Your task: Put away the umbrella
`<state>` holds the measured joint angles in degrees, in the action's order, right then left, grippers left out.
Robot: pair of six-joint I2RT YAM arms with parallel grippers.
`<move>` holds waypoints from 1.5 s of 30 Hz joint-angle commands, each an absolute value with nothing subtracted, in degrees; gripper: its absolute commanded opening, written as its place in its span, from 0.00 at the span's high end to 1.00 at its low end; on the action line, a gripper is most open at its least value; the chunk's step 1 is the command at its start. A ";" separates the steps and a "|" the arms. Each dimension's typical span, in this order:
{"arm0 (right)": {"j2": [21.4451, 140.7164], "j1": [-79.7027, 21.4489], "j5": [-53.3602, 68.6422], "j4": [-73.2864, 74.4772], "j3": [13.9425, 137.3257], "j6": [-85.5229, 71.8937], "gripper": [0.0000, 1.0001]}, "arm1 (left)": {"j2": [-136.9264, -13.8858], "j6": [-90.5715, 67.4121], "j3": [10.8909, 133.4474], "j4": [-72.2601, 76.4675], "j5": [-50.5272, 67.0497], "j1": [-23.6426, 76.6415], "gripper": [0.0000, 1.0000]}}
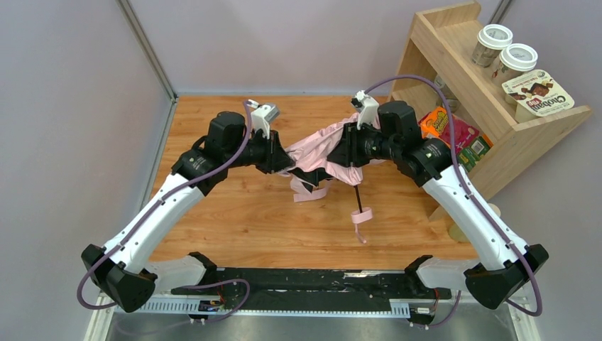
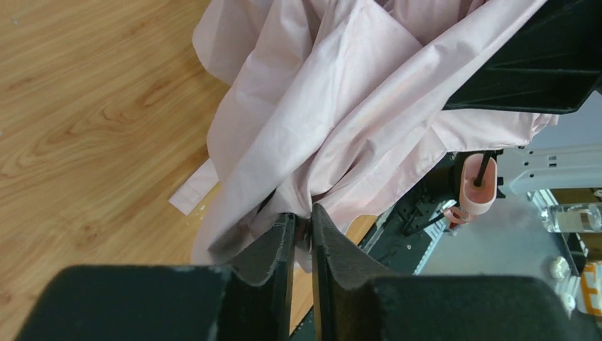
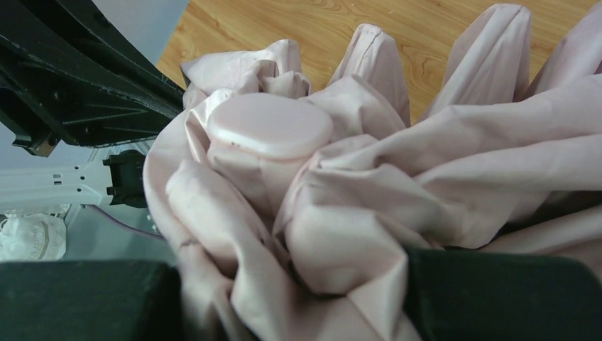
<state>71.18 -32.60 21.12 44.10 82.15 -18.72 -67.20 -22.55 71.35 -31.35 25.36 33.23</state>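
Fixed top view from high behind the near edge, facing down over the whole bench [image 1: 241,213], left wrist view close past the left hand [image 2: 303,217] onto the umbrella [image 2: 341,106], right wrist view even nearer, same pink folds shared.

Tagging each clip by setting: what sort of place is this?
Likely a robot test cell, not a real home: plain grey panel walls on metal framing enclose a wooden table, with a wooden shelf of packaged snacks staged beside it.
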 commanded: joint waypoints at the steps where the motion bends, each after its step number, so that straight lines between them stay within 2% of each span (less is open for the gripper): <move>1: 71.02 -33.31 19.61 42.97 84.99 -15.91 1.00 | -64.43 -19.96 74.27 -30.06 25.13 32.96 0.89; 3: 71.02 -33.22 18.20 43.15 84.73 -15.03 1.00 | -62.50 -18.55 73.74 -29.97 25.84 32.87 1.00; 9: 70.84 -33.13 20.21 42.28 84.11 -15.03 1.00 | -53.18 -17.84 67.33 -25.15 26.10 32.08 1.00; 14: 71.10 -33.13 21.45 42.28 85.34 -14.68 1.00 | -49.49 -18.98 64.87 -26.27 20.94 31.99 1.00; 17: 71.63 -33.13 21.53 42.89 86.57 -14.76 1.00 | -48.26 -19.77 64.34 -29.97 16.71 31.91 0.74; 18: 71.80 -33.05 21.62 42.80 87.09 -14.68 1.00 | -47.90 -19.95 63.90 -29.62 16.96 31.90 0.61; 19: 72.07 -33.22 21.53 42.80 87.45 -14.68 1.00 | -47.47 -21.08 63.11 -29.45 17.40 31.90 0.53; 20: 72.33 -33.22 21.71 42.80 88.06 -14.59 1.00 | -47.37 -21.70 62.67 -28.92 17.84 31.90 0.38; 21: 72.77 -33.22 21.88 42.89 88.85 -14.68 1.00 | -47.46 -22.75 61.80 -28.48 19.23 31.99 0.35; 23: 73.65 -33.66 22.41 42.89 90.60 -14.77 1.00 | -47.98 -24.60 59.96 -26.02 21.43 31.99 0.31; 24: 74.00 -33.84 22.59 43.06 91.66 -14.77 1.00 | -48.42 -24.96 59.51 -24.62 21.62 31.91 0.34; 26: 75.67 -34.62 22.59 43.77 94.82 -14.07 1.00 | -50.88 -25.05 59.41 -26.01 19.61 31.99 0.46; 28: 77.51 -34.98 21.10 44.73 98.07 -12.66 1.00 | -52.81 -24.61 61.25 -31.44 11.20 31.90 0.49; 31: 81.72 -35.24 13.92 47.63 106.58 -8.19 1.00 | -53.09 -24.78 63.11 -37.25 0.21 31.55 0.45; 34: 87.70 -35.24 3.02 49.75 116.16 -0.38 1.00 | -47.05 -25.05 61.18 -36.04 -7.01 31.46 0.37; 36: 90.77 -35.24 -7.35 47.13 120.30 6.03 1.00 | -42.03 -24.87 59.59 -34.90 -8.95 31.46 0.32; 41: 101.14 -36.64 -24.57 37.89 130.67 25.36 1.00 | -32.89 -25.05 58.09 -36.03 -11.16 31.55 0.30; 43: 104.49 -39.36 -34.23 31.33 129.13 35.11 1.00 | -30.60 -26.19 57.75 -37.61 -11.51 31.46 0.30; 45: 106.78 -42.44 -43.38 20.63 121.77 46.97 1.00 | -28.40 -27.33 57.13 -38.67 -11.43 31.55 0.30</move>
<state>102.48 -37.19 -20.99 40.10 127.22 21.08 -30.39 -25.10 58.50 -35.97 -9.02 31.68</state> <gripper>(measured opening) 0.297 0.702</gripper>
